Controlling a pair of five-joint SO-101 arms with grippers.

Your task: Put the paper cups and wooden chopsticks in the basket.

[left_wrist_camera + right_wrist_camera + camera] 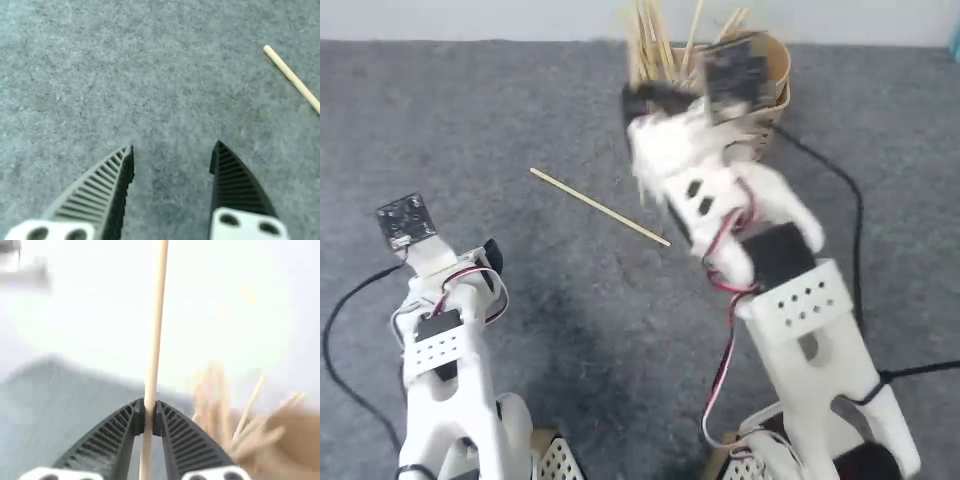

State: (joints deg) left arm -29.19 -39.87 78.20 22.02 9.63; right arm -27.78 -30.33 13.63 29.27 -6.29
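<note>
Chopstick (601, 207) loose on grey carpet (470, 120), basket (778, 80) beyond

One pale wooden chopstick (600, 207) lies slantwise on the desk (470, 120); a second chopstick (156, 330) stands pinched in the right gripper (148, 411); more chopsticks (655, 42) stand bunched in the round brown basket (777, 72).

Robot lab bench: grey felt tabletop (520, 100), bare pale wall (470, 18), trailing cables (858, 230).

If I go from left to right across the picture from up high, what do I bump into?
Left arm → loose chopstick on the carpet → basket of chopsticks → black cable. The right arm overlaps the basket, so it is left out.
</note>
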